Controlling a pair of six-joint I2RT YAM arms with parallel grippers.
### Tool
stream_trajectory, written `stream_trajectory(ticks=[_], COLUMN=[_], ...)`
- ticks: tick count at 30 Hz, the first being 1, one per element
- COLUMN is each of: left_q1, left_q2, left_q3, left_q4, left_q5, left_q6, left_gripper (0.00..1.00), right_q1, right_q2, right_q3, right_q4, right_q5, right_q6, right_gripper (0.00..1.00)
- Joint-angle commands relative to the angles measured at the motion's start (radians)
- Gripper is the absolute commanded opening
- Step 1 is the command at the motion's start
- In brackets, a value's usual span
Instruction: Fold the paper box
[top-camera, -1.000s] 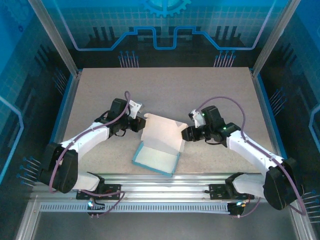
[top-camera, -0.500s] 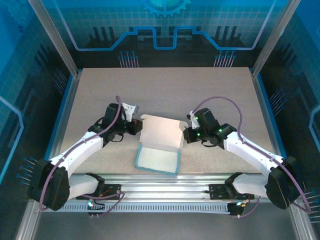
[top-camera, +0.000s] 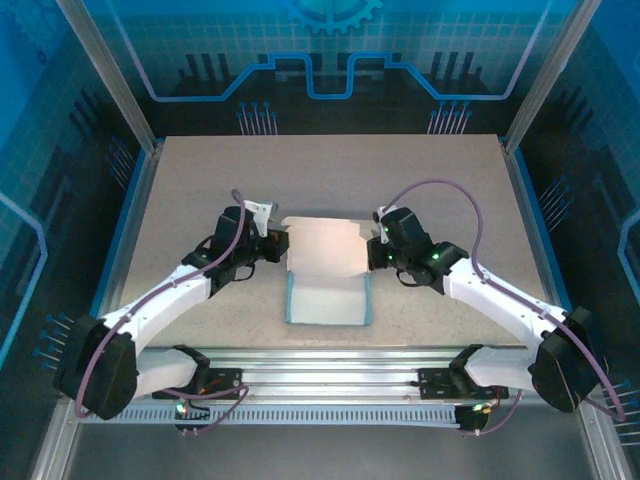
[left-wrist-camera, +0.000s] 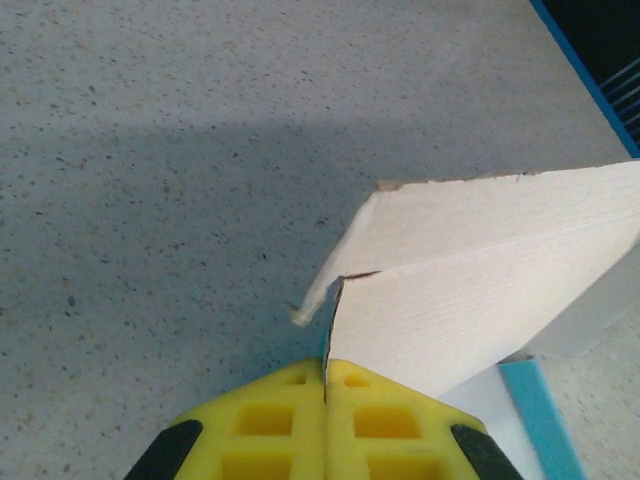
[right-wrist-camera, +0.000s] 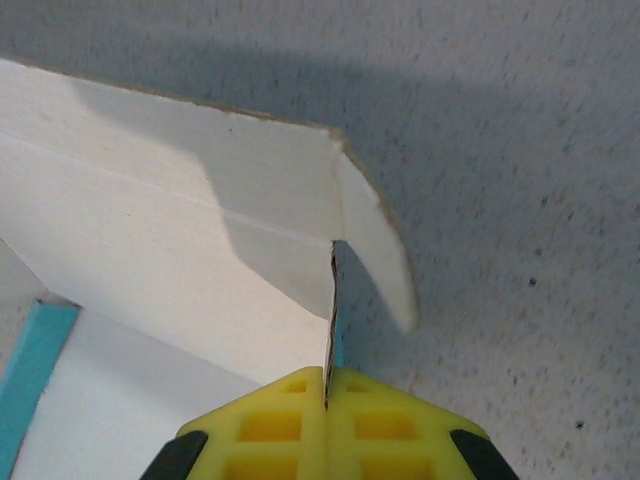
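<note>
**Fig.** Paper box (top-camera: 328, 290) at centre of tabletop (top-camera: 330, 170), toward the near edge, betw. the two grippers. Tray part lies flat w/ blue side walls up. White rear panel (top-camera: 322, 248) stands raised behind it.

- **Top view:** L gripper (top-camera: 279, 243) at the panel's left end, R gripper (top-camera: 376, 256) at its right end.
- **L wrist view:** L gripper (left-wrist-camera: 325, 375), yellow pads (left-wrist-camera: 300, 385) pressed together on the box's thin card edge. A small flap (left-wrist-camera: 335, 275) curls outward just beyond.
- **R wrist view:** R gripper (right-wrist-camera: 328, 378), jaws likewise clamped on a card edge. A rounded flap (right-wrist-camera: 372, 250) bends outward.
</note>
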Motion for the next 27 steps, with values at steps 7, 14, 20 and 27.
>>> stream_trajectory(ticks=[7,14,20,27], left_q1=[-0.063,-0.114,-0.163,-0.193], left_q2=[0.084,0.059,0.050,0.011], left_q3=[0.023,0.014,-0.006,-0.068], left_q4=[0.191,0.192,0.157,0.217], left_q5=[-0.064,-0.135,-0.208,-0.234], left_q6=[0.069,0.157,0.224,0.250], left_gripper=[0.08,0.10,0.11,0.14], right_q1=[0.064,0.103,0.130,0.173], right_q2=[0.035,0.014,0.011,-0.019], right_q3=[-0.084,-0.199,-0.228,-0.282], right_q4=[0.324,0.461,0.480,0.564], right_q5=[0.152,0.247,0.303,0.346], right_q6=[-0.029,-0.034,-0.026,-0.047], right_gripper=[0.00,0.00,0.00,0.00])
